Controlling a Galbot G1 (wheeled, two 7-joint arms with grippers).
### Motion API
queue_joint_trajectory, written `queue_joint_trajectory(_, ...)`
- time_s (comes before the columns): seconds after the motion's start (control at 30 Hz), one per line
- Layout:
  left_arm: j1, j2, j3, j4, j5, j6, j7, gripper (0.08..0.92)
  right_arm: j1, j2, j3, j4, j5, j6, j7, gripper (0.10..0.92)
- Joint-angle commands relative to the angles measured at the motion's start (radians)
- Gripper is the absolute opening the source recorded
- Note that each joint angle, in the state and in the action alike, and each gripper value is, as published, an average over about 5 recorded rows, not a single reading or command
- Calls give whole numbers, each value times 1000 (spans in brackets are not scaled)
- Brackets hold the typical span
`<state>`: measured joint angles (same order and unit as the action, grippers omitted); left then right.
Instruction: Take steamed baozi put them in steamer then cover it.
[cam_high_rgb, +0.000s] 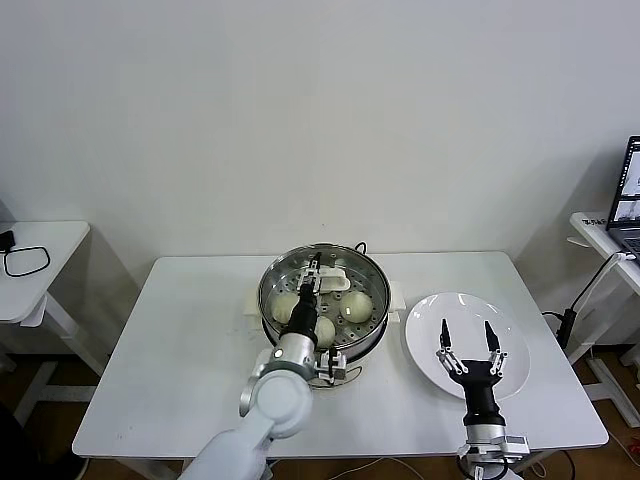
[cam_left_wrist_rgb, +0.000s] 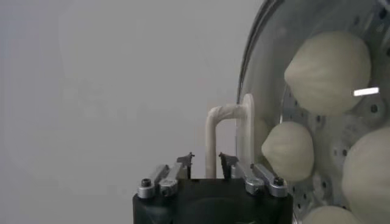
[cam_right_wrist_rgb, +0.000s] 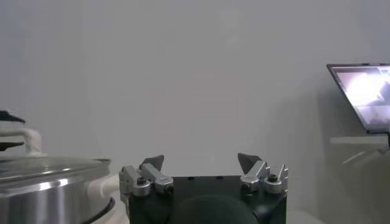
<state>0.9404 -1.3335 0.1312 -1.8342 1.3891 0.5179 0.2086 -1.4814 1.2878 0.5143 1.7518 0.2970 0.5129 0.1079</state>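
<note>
The steamer (cam_high_rgb: 272, 290) stands mid-table with the glass lid (cam_left_wrist_rgb: 248, 85) lying on it. Through the glass I see several steamed baozi (cam_high_rgb: 357, 306) (cam_high_rgb: 285, 307) (cam_high_rgb: 324, 330), also in the left wrist view (cam_left_wrist_rgb: 329, 72) (cam_left_wrist_rgb: 288, 150) (cam_left_wrist_rgb: 368, 173). My left gripper (cam_high_rgb: 314, 275) (cam_left_wrist_rgb: 206, 159) is open astride the lid's white handle (cam_left_wrist_rgb: 211, 137), with a gap on each side of it. My right gripper (cam_high_rgb: 470, 335) (cam_right_wrist_rgb: 201, 162) hangs open over the bare white plate (cam_high_rgb: 425, 335), holding nothing. The covered steamer (cam_right_wrist_rgb: 42, 195) shows beside it in the right wrist view.
The white plate lies right of the steamer, near the table's front right. A side table (cam_high_rgb: 50, 245) with a black cable (cam_high_rgb: 25, 262) stands far left. A laptop (cam_high_rgb: 630, 190) sits on another table at far right.
</note>
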Motion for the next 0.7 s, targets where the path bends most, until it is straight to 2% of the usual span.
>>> queue_joint_trajectory(0.03,174,74,-38,-282,-67,-1,-31,596,5,0,-8,-5,-3,2,0,823)
queue_joint_trajectory(0.17,279,84,-114,-418,-183,-57,-114,700,4,-1,-10,-6,-6,6,0,823)
queue_joint_trajectory(0.3,433,99,-212,-515,-361,-184,-232,802,1,-4,-5,1,-7,6,0,823)
queue_joint_trajectory(0.47,534,60,-319,-530,-722,-373,-390,822,-4,-5,1,32,-4,-34,11,823)
queue_joint_trajectory(0.57,543,5,-413,-500,-892,-461,-402,823,-12,-6,4,69,0,-87,19,823)
queue_joint_trajectory(0.7,534,-76,-537,-426,-1044,-516,-349,823,-20,-9,2,117,4,-144,32,823)
